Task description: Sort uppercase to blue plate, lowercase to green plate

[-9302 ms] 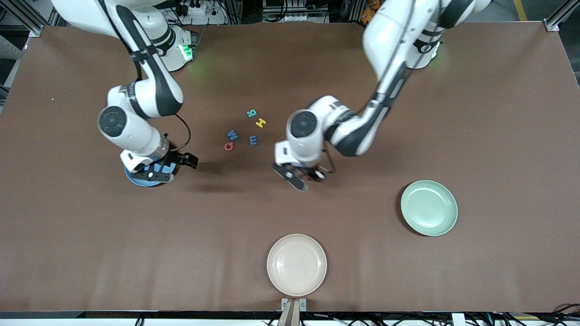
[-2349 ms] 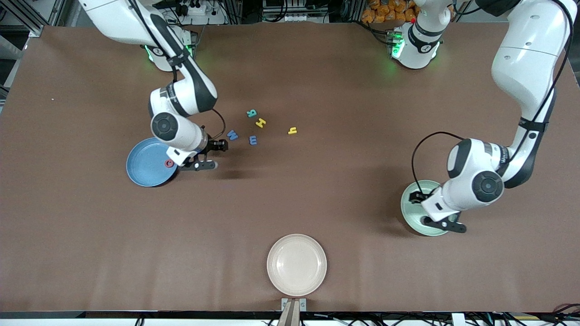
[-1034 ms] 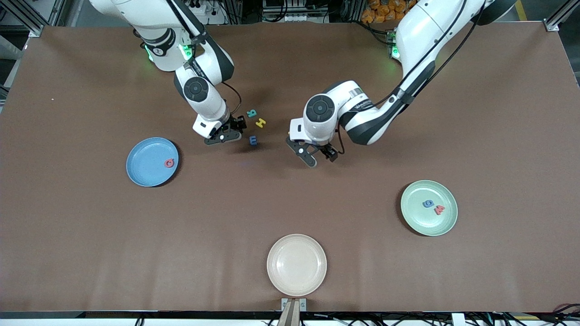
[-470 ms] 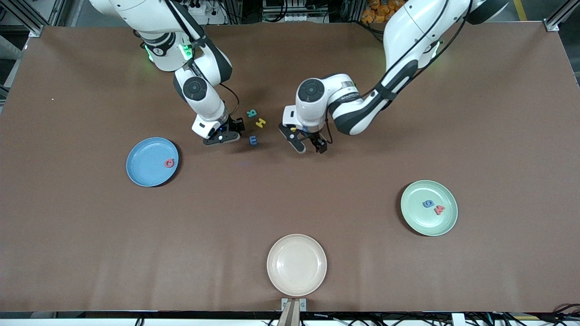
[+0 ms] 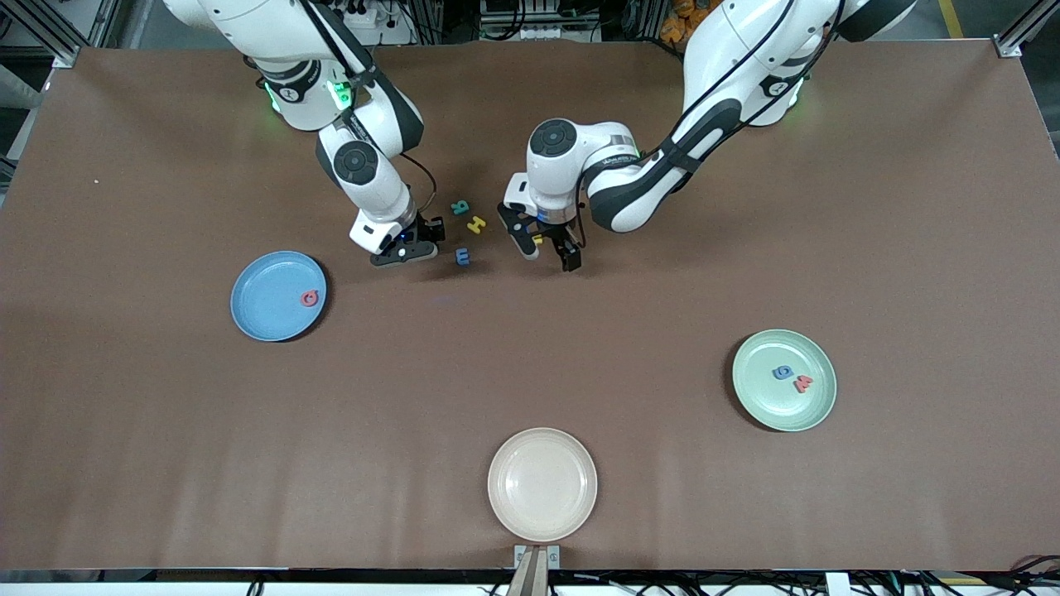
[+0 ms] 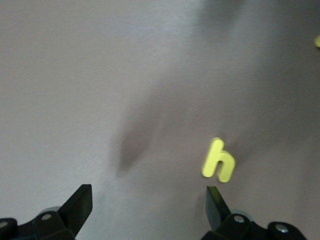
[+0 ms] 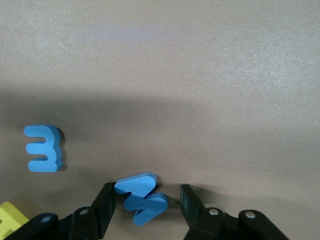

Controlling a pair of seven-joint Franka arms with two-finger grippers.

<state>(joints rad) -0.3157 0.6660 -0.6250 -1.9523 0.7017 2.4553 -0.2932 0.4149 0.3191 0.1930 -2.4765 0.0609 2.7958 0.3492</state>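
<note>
The table (image 5: 828, 207) carried three plates. The cream plate (image 5: 542, 484), nearest the front camera, held nothing. The blue plate (image 5: 265, 285), toward the right arm's end, held the red Q (image 5: 310, 298). The green plate (image 5: 766, 401), toward the left arm's end, held the blue g (image 5: 782, 372) and the red w (image 5: 802, 383). All of that matched the view a second before.

The right hand (image 5: 406, 248) was low over the blue W (image 7: 141, 197), which lay flat on the table. Its jaws stood on either side of the letter, and a gap still showed at one finger, so it did not look gripped yet. They had drawn in over the last second, probably to carry the W to the blue plate.

The left hand (image 5: 546, 244) was spread wide and held nothing. It hung above the small yellow h (image 6: 218, 161), which lay close to one fingertip, so the hand likely needed centring. A second earlier it was over bare table, short of the h.

The teal R (image 5: 460, 207), the yellow H (image 5: 476, 223) and a second blue letter (image 5: 463, 257) lay unmoved between the hands.
</note>
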